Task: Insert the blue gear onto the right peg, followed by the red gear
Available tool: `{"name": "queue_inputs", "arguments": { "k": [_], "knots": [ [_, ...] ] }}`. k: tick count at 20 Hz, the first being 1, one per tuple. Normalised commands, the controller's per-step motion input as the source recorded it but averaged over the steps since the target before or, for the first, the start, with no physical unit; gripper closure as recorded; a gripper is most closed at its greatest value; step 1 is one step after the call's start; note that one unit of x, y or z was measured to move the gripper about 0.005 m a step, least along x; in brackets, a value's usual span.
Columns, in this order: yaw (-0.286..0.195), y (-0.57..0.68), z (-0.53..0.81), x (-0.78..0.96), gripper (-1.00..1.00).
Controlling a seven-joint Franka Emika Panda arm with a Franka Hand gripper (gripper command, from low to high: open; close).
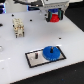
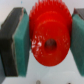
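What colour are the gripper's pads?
Teal pads, clearest in the wrist view, clamping the small red plastic gear.

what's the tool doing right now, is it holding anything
Tool: closed on the red gear, held above the table.

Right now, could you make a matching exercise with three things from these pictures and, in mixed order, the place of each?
Things:
1. blue gear
2. red gear
3. base plate

Places:
A. lying flat on the white table
B. between the pads of the gripper
C. resting on the plate

Pairs: 1-C, 2-B, 3-A
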Motion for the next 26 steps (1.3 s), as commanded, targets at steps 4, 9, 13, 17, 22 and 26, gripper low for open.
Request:
{"name": "queue_inputs", "arguments": {
  "k": [4, 9, 13, 17, 22, 26],
  "knots": [
    [0.0, -0.13, 0.46, 0.77, 1.0],
    [0.0, -0.11, 0.43, 0.8, 1.0],
    [0.0, -0.11, 0.34, 0.84, 1.0],
    [0.0, -0.13, 0.32, 0.84, 1.0],
    [0.0, -0.17, 0.23, 0.84, 1.0],
    [0.0, -0.22, 0.16, 0.8, 1.0]
  ]
}}
